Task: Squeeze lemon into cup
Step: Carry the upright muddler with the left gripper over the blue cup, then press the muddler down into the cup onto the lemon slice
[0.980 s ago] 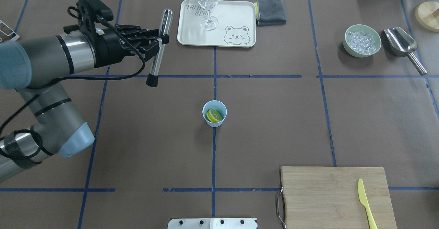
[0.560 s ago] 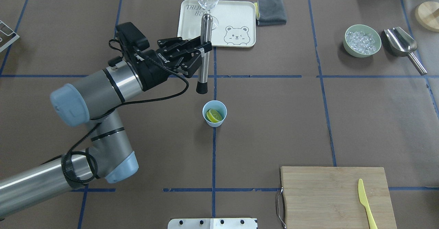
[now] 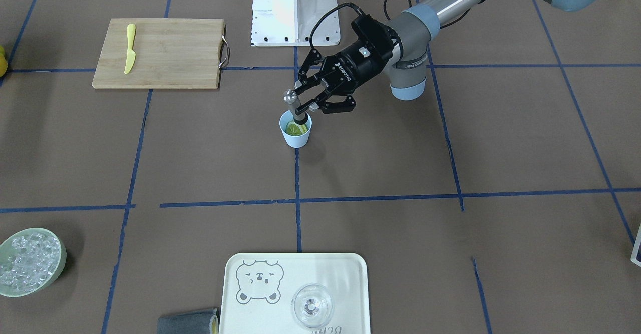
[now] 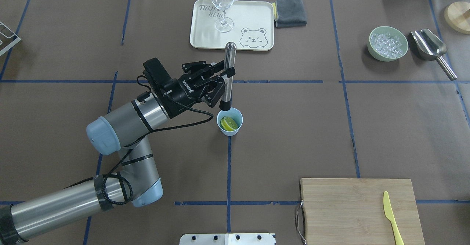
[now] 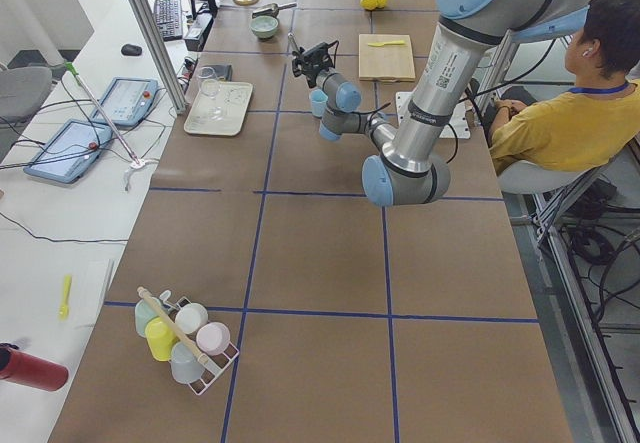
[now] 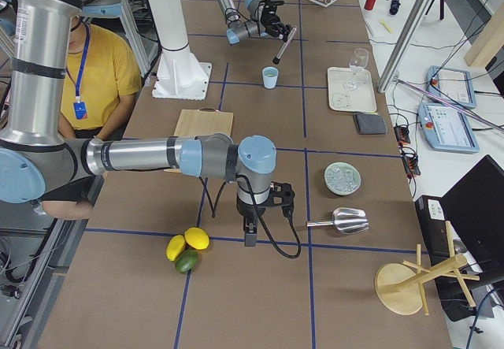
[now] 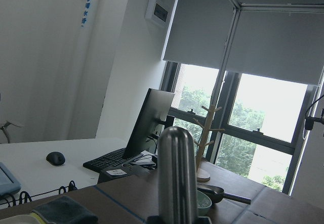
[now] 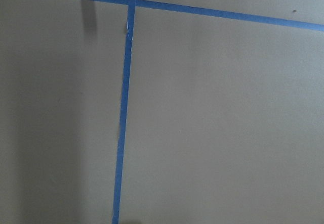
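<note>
One cup [image 4: 239,119], light blue, tapered, no handle, upright at the middle of the table on a blue tape line, well apart from all four edges. One lemon [image 4: 229,123] piece inside it, yellow rind ring, pale greenish cut face tilted up and leaning on the cup's inner wall.

One left gripper [image 4: 226,76], fingers pinched on one steel muddler [image 4: 230,56], gripped about mid-shaft and held near upright. Its black tip hovers above the cup's mouth on the far-rim side. From the front view the tip is over the lemon, not touching it.

One right gripper [image 6: 250,237], pointing down over bare table toward the right end; spread wide.

Others, one each: cream bear tray [image 4: 253,13] at the middle of the far edge, with one clear wine glass [image 4: 222,2] on it; grey cloth [image 4: 290,11] just beside the tray's right side; green bowl of ice [image 4: 382,58] and steel scoop [image 4: 429,44] toward the far right corner; wooden cutting board [image 4: 349,208] at the near edge, right side, with one yellow knife [image 4: 390,212] on it.

Two whole yellow fruits [image 6: 197,239] and one green fruit [image 6: 186,262] lie at the right end.

Nothing lies between the cup and the left gripper.
</note>
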You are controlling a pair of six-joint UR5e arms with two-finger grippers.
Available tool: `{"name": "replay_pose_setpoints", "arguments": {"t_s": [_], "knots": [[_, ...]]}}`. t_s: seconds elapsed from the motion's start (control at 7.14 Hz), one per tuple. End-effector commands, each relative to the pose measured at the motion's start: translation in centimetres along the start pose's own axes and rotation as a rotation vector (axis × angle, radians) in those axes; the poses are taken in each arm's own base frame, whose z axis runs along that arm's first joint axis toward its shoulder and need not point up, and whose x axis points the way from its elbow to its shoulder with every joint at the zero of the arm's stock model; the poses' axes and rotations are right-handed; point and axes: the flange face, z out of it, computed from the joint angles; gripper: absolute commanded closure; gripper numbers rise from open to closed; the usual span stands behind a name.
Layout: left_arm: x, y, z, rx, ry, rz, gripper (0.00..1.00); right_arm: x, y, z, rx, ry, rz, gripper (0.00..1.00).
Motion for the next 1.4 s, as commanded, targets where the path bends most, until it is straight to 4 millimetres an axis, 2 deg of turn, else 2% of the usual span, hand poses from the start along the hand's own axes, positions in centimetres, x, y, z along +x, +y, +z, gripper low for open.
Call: {"name": "replay_pose_setpoints", "arguments": {"t_s": [0.0,0.42,0.7,0.84,0.98,1.26], "knots": [[1.4,2.5,-0.2,-0.025,0.014,0.044,1.0,0.1,0.0,0.0,0.0,0.001,0.001,0.0],[0.5,5.3,-0.1,-0.07,-0.028,0.056,1.0,0.2,0.1,-0.1,0.002,0.001,0.006,0.0],[0.9,7.4,-0.4,-0.098,-0.045,0.054,1.0,0.2,0.1,-0.1,0.002,0.001,0.006,0.0],[1.4,7.5,-0.4,-0.097,-0.044,0.048,1.0,0.2,0.1,-0.1,0.002,0.001,0.006,0.0],[1.7,7.2,-0.3,-0.093,-0.034,0.047,1.0,0.3,0.1,0.0,0.001,0.001,0.007,0.0],[3.2,3.6,0.3,-0.026,-0.004,0.024,1.0,0.2,0.1,-0.1,0.002,0.0,0.007,0.0]]}}
